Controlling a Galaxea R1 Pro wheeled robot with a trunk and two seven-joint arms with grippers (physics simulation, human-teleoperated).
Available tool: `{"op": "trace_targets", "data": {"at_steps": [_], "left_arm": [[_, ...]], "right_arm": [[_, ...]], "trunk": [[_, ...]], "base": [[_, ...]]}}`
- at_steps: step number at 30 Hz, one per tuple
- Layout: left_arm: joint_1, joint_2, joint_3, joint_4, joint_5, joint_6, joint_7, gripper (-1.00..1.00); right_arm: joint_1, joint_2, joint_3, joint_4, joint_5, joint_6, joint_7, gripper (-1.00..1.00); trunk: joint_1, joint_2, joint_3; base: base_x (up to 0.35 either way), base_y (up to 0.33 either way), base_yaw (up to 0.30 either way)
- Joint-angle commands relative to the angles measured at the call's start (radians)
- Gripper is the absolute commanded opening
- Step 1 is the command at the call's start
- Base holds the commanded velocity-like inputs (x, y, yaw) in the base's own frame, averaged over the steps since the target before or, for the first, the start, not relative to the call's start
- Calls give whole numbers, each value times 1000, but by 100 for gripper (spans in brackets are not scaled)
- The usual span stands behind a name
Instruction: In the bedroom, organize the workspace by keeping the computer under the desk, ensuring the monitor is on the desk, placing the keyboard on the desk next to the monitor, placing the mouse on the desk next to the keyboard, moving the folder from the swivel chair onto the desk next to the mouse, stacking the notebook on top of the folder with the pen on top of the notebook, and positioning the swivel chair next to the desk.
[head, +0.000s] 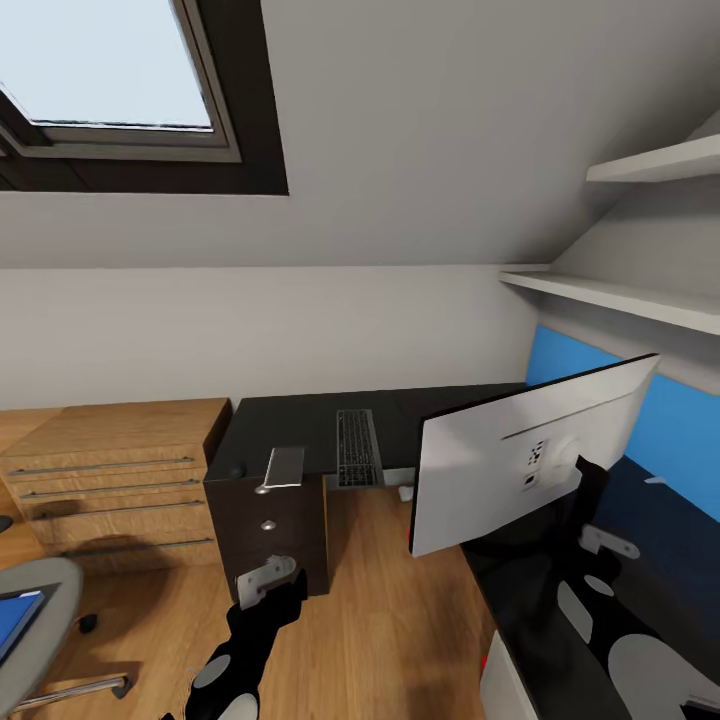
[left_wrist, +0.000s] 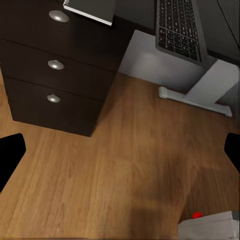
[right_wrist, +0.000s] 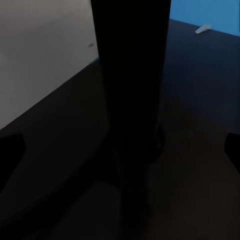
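Observation:
The monitor (head: 500, 465) stands tilted on the black desk (head: 300, 425), its pale back toward me. My right arm reaches behind it. My right gripper (right_wrist: 120, 150) is open, with the black monitor stand (right_wrist: 131, 75) between its fingers. The keyboard (head: 358, 447) lies on the desk's far wing, the small dark mouse (head: 237, 470) near the corner, and the grey notebook (head: 285, 466) overhangs the drawer unit (head: 270, 525). The pen (head: 655, 480) lies by the blue wall panel. My left gripper (head: 265, 580) hangs open over the floor. The blue folder (head: 15, 620) lies on the swivel chair (head: 45, 590). The computer (head: 508, 690) shows under the desk.
A light-wood drawer chest (head: 110, 480) stands left of the desk. White shelves (head: 620, 295) jut out above the right wing, under the sloped ceiling with a skylight (head: 110, 70). The wood floor (head: 380, 600) lies between the drawer unit and the right wing.

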Motion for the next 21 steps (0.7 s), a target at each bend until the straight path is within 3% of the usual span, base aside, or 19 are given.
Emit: {"op": "trace_targets", "data": {"at_steps": [1,21], "left_arm": [[-1,0,-8,-1,2,4,7,100],[-1,-12,-31,0,0,3,10,100]], "right_arm": [[-1,1,2,-5,-13,0,1,100],[-1,-9,3,-20,-19,19,-2,100]], "trunk": [[0,-1,-1],[0,-1,-1]], "base": [[0,0,0],[0,0,0]]}}
